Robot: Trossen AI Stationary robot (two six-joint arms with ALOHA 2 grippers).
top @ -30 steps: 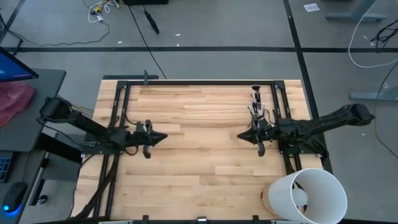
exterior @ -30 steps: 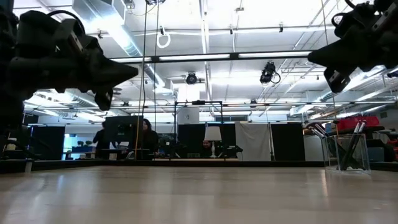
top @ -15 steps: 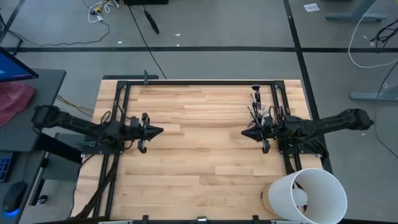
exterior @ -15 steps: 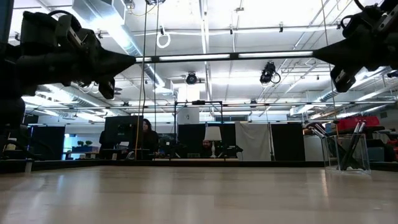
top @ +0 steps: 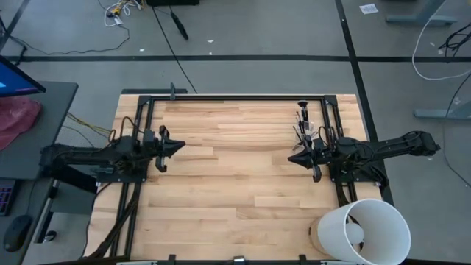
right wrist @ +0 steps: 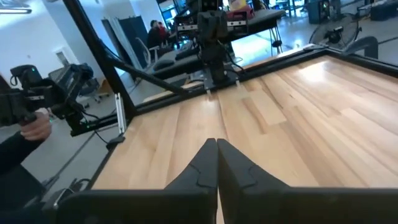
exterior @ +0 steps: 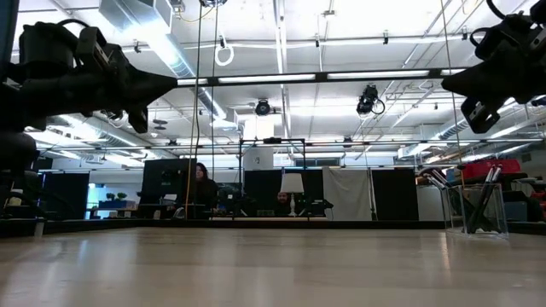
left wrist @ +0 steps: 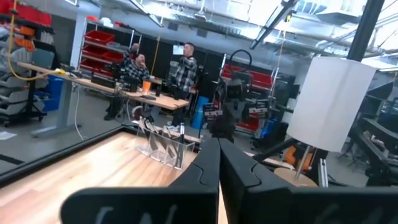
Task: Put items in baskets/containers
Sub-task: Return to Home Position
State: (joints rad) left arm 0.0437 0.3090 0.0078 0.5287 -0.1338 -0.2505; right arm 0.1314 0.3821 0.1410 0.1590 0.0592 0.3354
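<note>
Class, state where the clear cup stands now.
High view: the cup stands on the right of the table, near its far edge, just beyond the right gripper.

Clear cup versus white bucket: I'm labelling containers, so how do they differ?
The cup is small, narrow and see-through; the bucket is large, white and opaque. The cup holds brushes; no brushes show in the bucket. The cup stands beside the right end effector; the bucket sits at a corner of the table on that side. Both are open-topped. The left end effector waits opposite.
</note>
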